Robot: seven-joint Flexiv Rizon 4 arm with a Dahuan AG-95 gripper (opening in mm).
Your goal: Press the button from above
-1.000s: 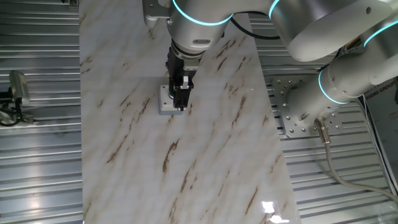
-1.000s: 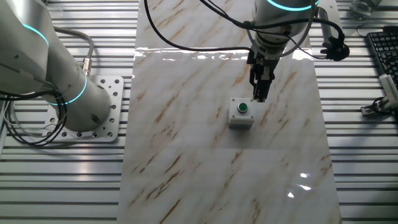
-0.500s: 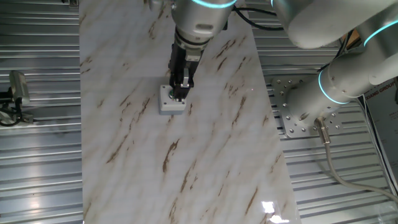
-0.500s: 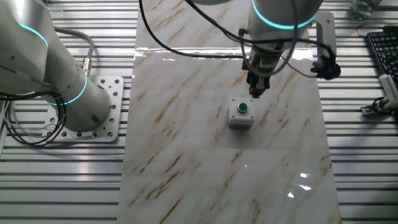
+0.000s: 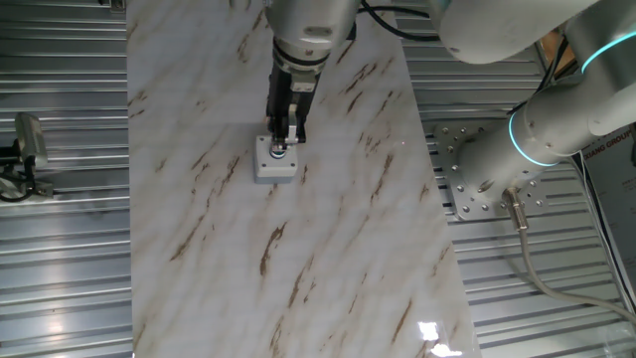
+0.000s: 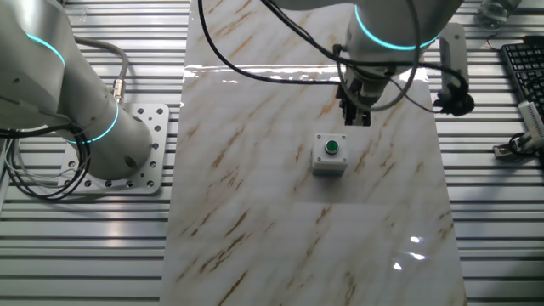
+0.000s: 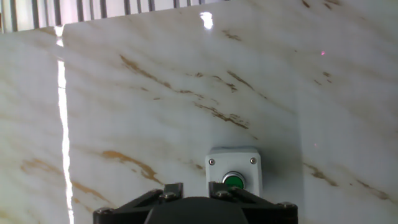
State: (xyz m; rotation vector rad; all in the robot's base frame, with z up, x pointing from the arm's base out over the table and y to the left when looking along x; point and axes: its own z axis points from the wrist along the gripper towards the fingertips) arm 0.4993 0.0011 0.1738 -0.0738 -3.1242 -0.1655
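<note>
The button (image 6: pixel 331 147) is a small round green cap in the top of a light grey square box (image 6: pixel 329 163) on the marble sheet. In one fixed view the box (image 5: pixel 275 167) lies just under my dark fingers. My gripper (image 6: pixel 355 119) hangs above and just behind the box, clear of it. In one fixed view the gripper (image 5: pixel 282 139) overlaps the box's far edge. In the hand view the button (image 7: pixel 232 181) and the box (image 7: pixel 233 168) sit at the bottom centre, just past the black gripper body (image 7: pixel 196 210). Both fixed views show the fingertips clearly.
The marble sheet (image 6: pixel 255 212) covers the ridged metal table. The arm's base (image 6: pixel 85 110) stands on a bolted plate (image 6: pixel 127 166) to the left. A keyboard (image 6: pixel 525 72) lies at the right edge. A small clamp (image 5: pixel 25 149) stands off the sheet.
My gripper has stayed almost in place. The box has not moved.
</note>
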